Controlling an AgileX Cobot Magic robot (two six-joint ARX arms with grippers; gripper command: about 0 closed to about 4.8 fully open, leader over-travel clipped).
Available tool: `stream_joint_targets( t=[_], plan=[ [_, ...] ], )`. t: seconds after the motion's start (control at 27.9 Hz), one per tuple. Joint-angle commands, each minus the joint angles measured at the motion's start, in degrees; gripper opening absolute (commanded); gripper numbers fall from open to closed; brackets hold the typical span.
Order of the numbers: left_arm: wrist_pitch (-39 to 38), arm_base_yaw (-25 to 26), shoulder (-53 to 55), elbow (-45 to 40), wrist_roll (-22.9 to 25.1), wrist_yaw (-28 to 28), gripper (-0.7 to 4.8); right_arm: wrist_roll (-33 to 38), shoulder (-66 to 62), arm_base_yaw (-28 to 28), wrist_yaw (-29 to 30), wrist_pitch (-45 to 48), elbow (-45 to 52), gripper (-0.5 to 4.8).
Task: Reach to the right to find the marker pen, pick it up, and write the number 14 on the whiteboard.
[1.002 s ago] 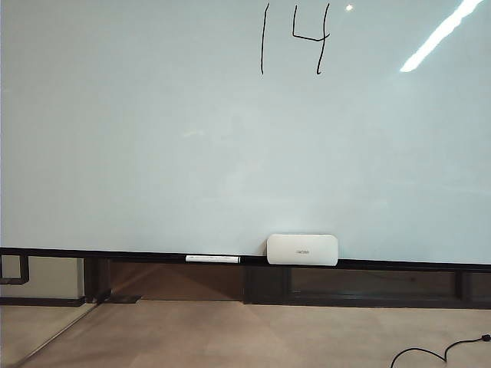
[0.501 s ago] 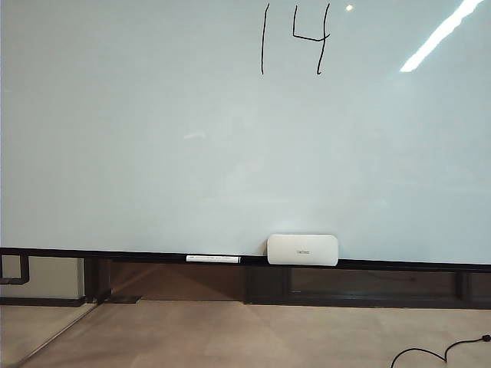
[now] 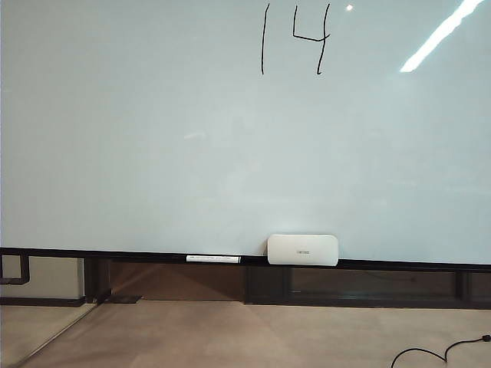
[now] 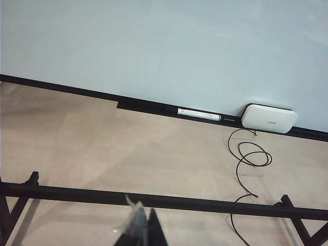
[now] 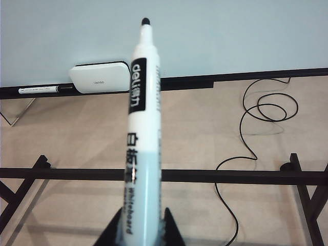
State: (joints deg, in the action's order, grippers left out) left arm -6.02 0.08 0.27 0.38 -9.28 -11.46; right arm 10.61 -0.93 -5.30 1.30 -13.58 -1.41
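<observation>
- Item: right pincer (image 5: 141, 228), clamped on a white-barrelled marker pen (image 5: 139, 128) with black lettering. I read its long axis running straight from the pincer toward the board, black tip leading.
- Item: large glossy pale whiteboard (image 3: 153, 153). Thin black number 14 (image 3: 295, 38) sits at 12 o'clock in the exterior view; I judge the writing done.
- Item: left pincer (image 4: 141, 230), fingers together, holding nothing, well back from the board.
- Item: dark lower rail (image 3: 115, 255) carries a second white marker (image 3: 212, 259) and a white rounded eraser (image 3: 302, 250), at 6 o'clock.
- Open floor lies between both pincers and the rail.
</observation>
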Motion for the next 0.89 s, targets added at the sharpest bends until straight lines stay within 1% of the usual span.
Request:
stream_joint_targets(
  t=[0.04, 0.47, 0.57, 0.89],
  plan=[
    [0.52, -0.02, 0.04, 0.15, -0.17, -0.13, -0.06, 0.04, 0.07, -0.07, 0.09, 0.57, -0.07, -0.01],
    [0.52, -0.02, 0.04, 0.13, -0.17, -0.13, -0.06, 1.79, 0.07, -0.09, 0.24, 0.55, -0.07, 0.0],
    [0.52, -0.02, 0.04, 0.15, -0.17, -0.13, -0.06, 4.5, 0.07, -0.09, 0.31, 0.57, -0.07, 0.0],
    [0.52, -0.02, 0.04, 0.15, -0.2, -0.13, -0.06, 4.39, 0.09, -0.07, 0.09, 0.57, -0.07, 0.0]
  ],
)
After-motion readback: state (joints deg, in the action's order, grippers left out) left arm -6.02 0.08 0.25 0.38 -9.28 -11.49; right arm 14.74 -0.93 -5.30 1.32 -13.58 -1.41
